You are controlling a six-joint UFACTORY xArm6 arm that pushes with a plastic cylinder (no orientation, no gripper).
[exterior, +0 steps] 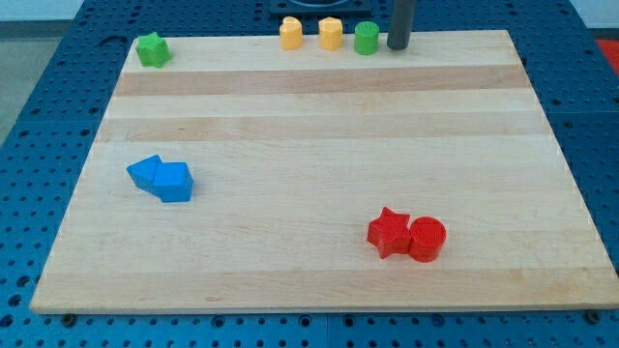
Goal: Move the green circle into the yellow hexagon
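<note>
We count eight blocks on our wooden board (319, 126), and we take them from the view's left to its right. One green star (152, 49) sits alone at the board's top left corner. Below it, well apart, two blue blocks touch each other at mid-left: a blue wedge-like block (147, 172) and a blue block (175, 181) whose exact shape we cannot make out. Along the top edge stand two yellow pieces, near each other but apart: the yellow block (291, 33), rounded on top, and the yellow hexagon (331, 33). Just beside the hexagon on the right is the one green circle (366, 39), with a narrow gap between the two. Just right of the circle comes my tip (398, 46), close to it; they do not touch. We carry no fingers, only this dark rod, so nothing is gripped. Toward the bottom right, one red star (389, 232) touches one red circle (427, 239).
</note>
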